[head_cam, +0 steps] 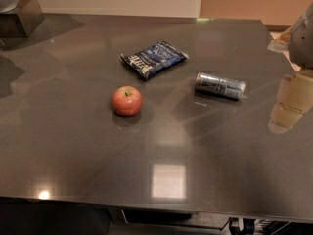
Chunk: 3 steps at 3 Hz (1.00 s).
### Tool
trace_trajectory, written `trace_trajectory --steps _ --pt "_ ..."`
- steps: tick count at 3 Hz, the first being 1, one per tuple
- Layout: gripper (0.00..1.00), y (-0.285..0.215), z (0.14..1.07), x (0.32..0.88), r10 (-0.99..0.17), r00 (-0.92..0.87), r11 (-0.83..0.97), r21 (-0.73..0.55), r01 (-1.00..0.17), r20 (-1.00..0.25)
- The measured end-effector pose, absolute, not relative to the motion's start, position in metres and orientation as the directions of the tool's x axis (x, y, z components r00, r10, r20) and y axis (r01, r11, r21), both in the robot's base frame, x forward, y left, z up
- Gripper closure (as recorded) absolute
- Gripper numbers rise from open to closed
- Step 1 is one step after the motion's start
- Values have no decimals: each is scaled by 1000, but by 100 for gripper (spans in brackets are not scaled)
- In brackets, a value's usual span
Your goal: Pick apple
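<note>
The apple (127, 101) is small, round and red-pink with a yellowish-green stem dimple. It stands upright on the dark grey table (73, 151), left of centre. My gripper (288, 106) hangs at the far right edge of the view, pale and partly cut off. It is well to the right of the apple, beyond the can, and holds nothing that I can see.
A silver can (220, 85) lies on its side right of the apple. A dark blue chip bag (154, 58) lies flat behind the apple. A dark block (22, 16) with a bowl on it stands at the back left corner. The table's front edge runs along the bottom.
</note>
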<state>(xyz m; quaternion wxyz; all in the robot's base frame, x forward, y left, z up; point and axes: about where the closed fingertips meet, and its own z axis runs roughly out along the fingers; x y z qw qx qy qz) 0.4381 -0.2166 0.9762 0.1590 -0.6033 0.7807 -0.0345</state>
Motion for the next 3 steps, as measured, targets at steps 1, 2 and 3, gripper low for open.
trace_trajectory --steps 1,2,3 --pt "0 -217 976 438 -953 -221 270 -246 -931 -207" --pt "0 -212 978 443 -951 -219 271 -244 -931 -218" --pt "0 -194 980 459 -948 -203 262 -240 -935 -247"
